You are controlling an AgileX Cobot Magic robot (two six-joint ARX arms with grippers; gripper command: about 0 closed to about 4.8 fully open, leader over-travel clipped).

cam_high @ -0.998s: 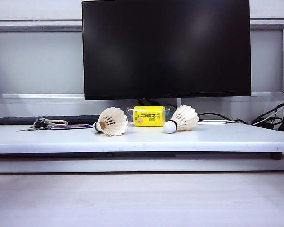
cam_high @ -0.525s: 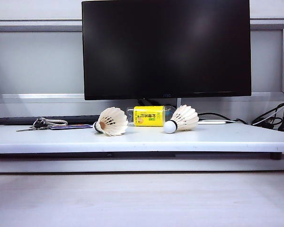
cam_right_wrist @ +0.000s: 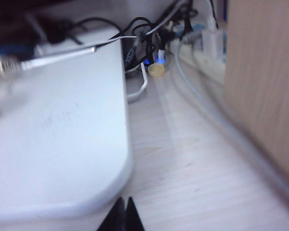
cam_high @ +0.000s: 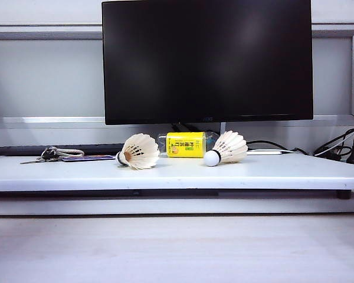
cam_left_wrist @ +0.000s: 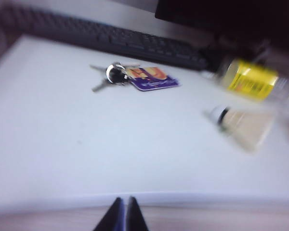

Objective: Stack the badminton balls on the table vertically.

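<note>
Two cream-white badminton balls lie on their sides on the white table (cam_high: 177, 175) in front of the monitor. The left one (cam_high: 139, 151) shows its open skirt; the right one (cam_high: 226, 148) points its white cork tip forward and left. Neither gripper appears in the exterior view. The left wrist view, blurred, shows my left gripper (cam_left_wrist: 124, 202) shut and empty at the table's front edge, well short of one badminton ball (cam_left_wrist: 243, 126). My right gripper (cam_right_wrist: 123, 201) is shut and empty over the wood-grain surface, next to the table's rounded corner (cam_right_wrist: 62, 144).
A yellow-labelled bottle (cam_high: 186, 144) lies between and behind the balls. Keys with a purple tag (cam_high: 50, 154) sit at the table's left, near a dark keyboard (cam_left_wrist: 111, 38). A black monitor (cam_high: 206, 59) stands behind. Cables and a power strip (cam_right_wrist: 154, 33) crowd the right end, beside a wooden panel (cam_right_wrist: 265, 72).
</note>
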